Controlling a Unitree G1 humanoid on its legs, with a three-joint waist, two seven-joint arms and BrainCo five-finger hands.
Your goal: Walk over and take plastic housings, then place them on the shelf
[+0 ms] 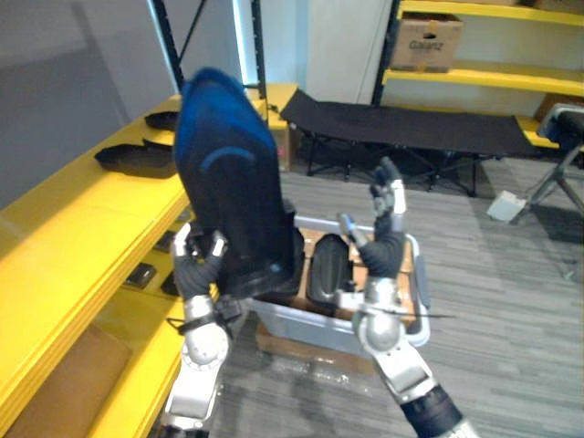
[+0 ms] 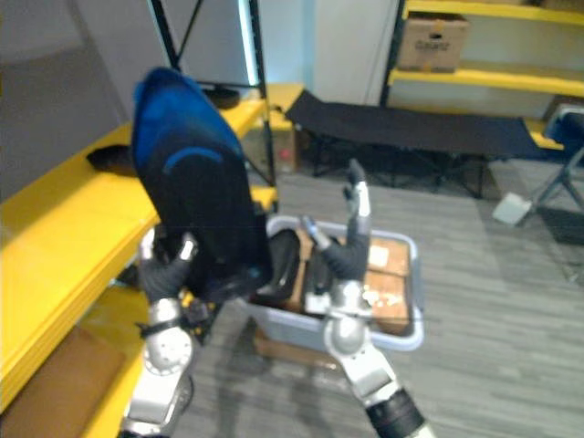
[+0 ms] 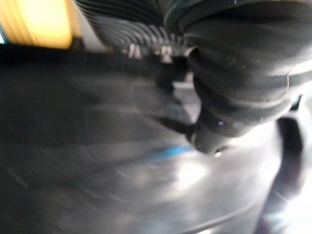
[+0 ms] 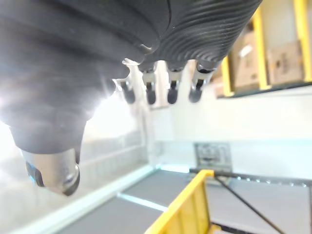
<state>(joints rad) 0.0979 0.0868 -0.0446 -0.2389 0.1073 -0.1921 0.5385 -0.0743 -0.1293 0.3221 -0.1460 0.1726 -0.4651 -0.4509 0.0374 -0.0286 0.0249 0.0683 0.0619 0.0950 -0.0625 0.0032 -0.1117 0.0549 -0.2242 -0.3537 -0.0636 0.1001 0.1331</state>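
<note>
Left robot hand (image 1: 197,260) has the housing (image 1: 228,173): fingers wrapped round its bottom end, big dark-blue shell standing upright, tip high, just right of the yellow shelf (image 1: 82,228). Right robot hand (image 1: 385,228) is raised to the right, apart from the shell, fingers straight & spread, holding nothing. Behind both sits the grey bin (image 1: 301,327) on the floor w/ two housings left inside.

Handling, my read: thin moulded plastic, prob. light for its bulk, stiff enough not to sag, but glossy, so slippery. Held only at the low end it's top-heavy, a long lever that could swing or twist out of a one-hand grip. Best hold looks like the bottom rim, thumb one side, fingers the other, w/ the free hand steadying the mid-body from the right.

Shelved housings (image 1: 137,160) lie flat at far left; the nearer yellow deck looks free. Next move should be a tilt left & a flat, gentle set-down, since an edge knock could crack or scuff it.
</note>
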